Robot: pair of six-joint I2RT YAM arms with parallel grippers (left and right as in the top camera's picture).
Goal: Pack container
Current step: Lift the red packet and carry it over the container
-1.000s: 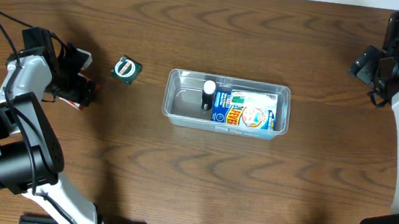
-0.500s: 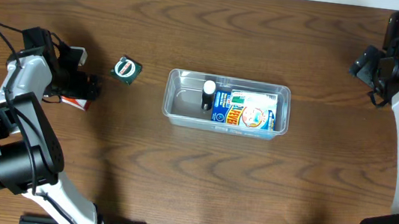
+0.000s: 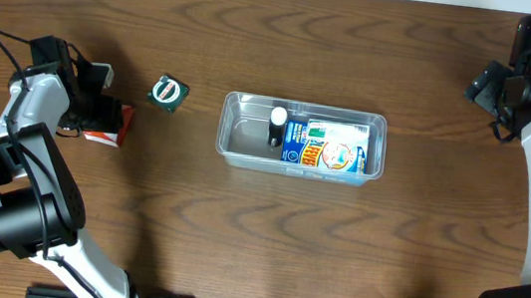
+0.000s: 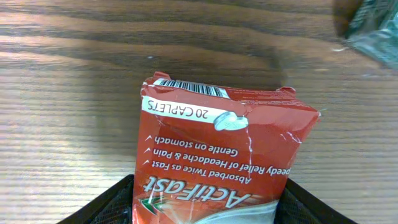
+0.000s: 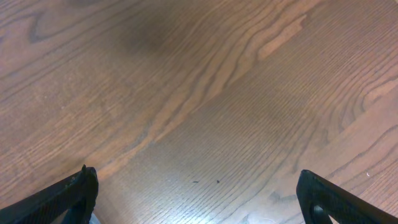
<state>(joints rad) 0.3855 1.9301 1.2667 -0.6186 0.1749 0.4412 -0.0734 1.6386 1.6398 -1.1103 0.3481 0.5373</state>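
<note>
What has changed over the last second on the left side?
The left gripper turned and now straddles the red caplet box, apparently gripping it; the box shifted slightly toward the container. Container, green packet and right gripper stayed put.

Red caplet box (image 4: pixel 217 155), print upside down: "20 CAPLETS" beside a barcode, "ActiFast", "Absorbed Twice as Fast", "Gentle on stomach", and partly "Relief of Headache & Pain". Blue-and-white package (image 3: pixel 331 148) in the container (image 3: pixel 243 138): print too small to read.
</note>
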